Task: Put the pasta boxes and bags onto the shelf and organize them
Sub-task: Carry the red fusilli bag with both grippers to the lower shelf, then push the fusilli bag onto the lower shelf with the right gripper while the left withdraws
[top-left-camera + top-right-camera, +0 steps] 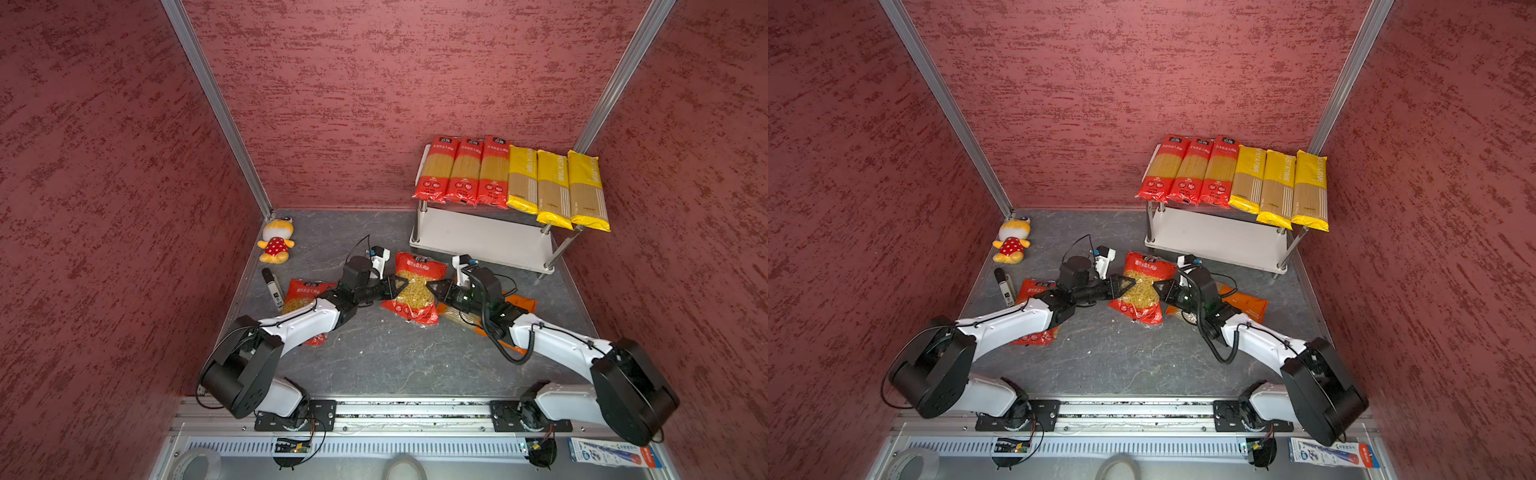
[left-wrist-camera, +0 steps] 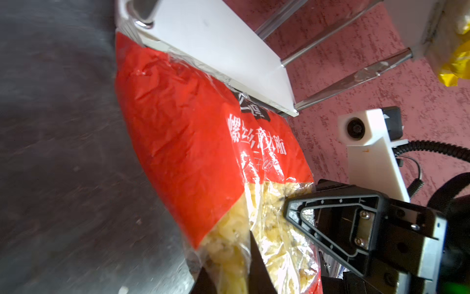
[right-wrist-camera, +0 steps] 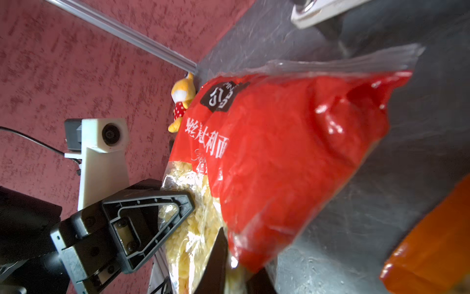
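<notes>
Looking steeply down from high above the near edge in both top views, toward the back wall (image 1: pixel 395 104), over the whole tabletop (image 1: pixel 374 357) and shelf (image 1: pixel 482 239). Pressed close at the wrists, facing one another across the same red curly-pasta bag (image 2: pixel 178 142).

Three red spaghetti bags (image 1: pixel 462 170) and three yellow bags (image 1: pixel 552 187) lined the shelf (image 1: pixel 478 239) top. A red curly-pasta bag (image 1: pixel 419 268), its twin (image 1: pixel 301 296) and an orange bag (image 1: pixel 521 302) lay before it.
</notes>
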Robot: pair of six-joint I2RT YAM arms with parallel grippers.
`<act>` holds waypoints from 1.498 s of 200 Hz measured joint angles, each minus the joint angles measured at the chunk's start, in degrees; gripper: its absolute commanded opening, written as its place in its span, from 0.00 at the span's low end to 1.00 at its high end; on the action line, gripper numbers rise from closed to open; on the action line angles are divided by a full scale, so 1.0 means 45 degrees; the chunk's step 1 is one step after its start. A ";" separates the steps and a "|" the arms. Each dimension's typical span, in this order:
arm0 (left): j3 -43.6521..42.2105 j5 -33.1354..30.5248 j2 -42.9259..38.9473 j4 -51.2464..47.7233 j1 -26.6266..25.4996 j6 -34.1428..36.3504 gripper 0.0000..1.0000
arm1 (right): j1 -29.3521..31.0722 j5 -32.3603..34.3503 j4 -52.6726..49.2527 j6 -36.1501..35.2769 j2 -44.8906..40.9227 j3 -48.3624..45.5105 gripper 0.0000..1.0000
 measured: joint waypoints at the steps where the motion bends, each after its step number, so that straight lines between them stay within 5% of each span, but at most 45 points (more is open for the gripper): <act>1: 0.0039 0.0000 0.0049 0.0029 -0.0015 0.0010 0.07 | -0.0024 0.0000 0.0019 -0.0010 -0.0024 -0.0024 0.00; 65: 0.3696 0.0471 0.4187 0.1909 -0.0738 0.0019 0.04 | -0.3050 -0.0243 0.1141 -0.1083 -0.0461 -0.0690 0.00; 105: 0.6207 0.0044 0.6237 0.2035 -0.0937 0.0000 0.06 | -0.4517 -0.0525 0.2390 -0.1311 0.1151 -0.0049 0.00; 140: 0.8626 -0.1039 0.7878 0.1321 -0.0811 0.0257 0.15 | -0.5051 -0.0238 0.3580 -0.1151 0.3643 0.1695 0.00; 167: 0.9670 -0.1885 0.8505 0.0826 -0.0622 0.0748 0.35 | -0.5226 -0.0141 0.4371 -0.0801 0.5391 0.2958 0.00; 194: 0.9976 -0.2030 0.8670 0.0515 -0.0515 0.1117 0.51 | -0.5503 -0.0117 0.4454 -0.0748 0.6878 0.4163 0.00; 299: 0.5503 -0.2191 0.5144 0.1253 0.0141 0.1005 0.53 | -0.6169 0.0131 0.4624 0.0991 0.8102 0.5056 0.00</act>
